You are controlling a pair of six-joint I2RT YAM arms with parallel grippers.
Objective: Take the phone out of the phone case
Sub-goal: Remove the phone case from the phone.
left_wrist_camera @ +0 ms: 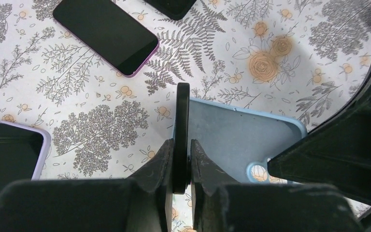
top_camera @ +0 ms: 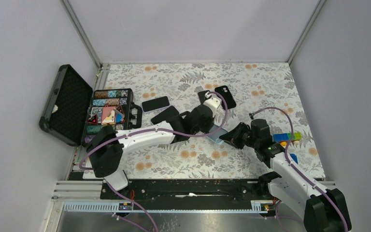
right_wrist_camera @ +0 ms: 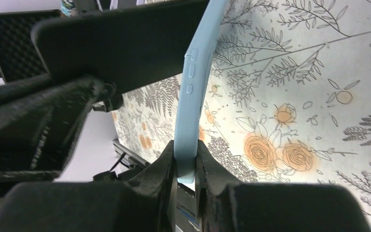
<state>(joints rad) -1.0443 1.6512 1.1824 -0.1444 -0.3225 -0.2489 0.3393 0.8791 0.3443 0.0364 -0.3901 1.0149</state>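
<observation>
The light blue phone case (right_wrist_camera: 192,92) stands on edge above the table, and my right gripper (right_wrist_camera: 186,151) is shut on its lower rim. From the left wrist view the case's inside (left_wrist_camera: 236,140) shows bare, with the tablecloth visible through its camera hole. The phone (left_wrist_camera: 182,126) is a thin black slab seen edge-on, standing up from the case's left side, with my left gripper (left_wrist_camera: 182,147) shut on it. In the right wrist view the phone (right_wrist_camera: 121,46) is a dark plate tilted away from the case. Seen from above, both grippers meet at the case (top_camera: 216,137) mid-table.
Other phones lie on the floral cloth: a purple-rimmed one (left_wrist_camera: 107,32), a lilac-cased one (left_wrist_camera: 9,154), and a black one (top_camera: 225,96) further back. An open black box (top_camera: 65,104) with a tray of coloured pieces (top_camera: 110,111) sits at the left. Coloured blocks (top_camera: 287,137) lie at the right.
</observation>
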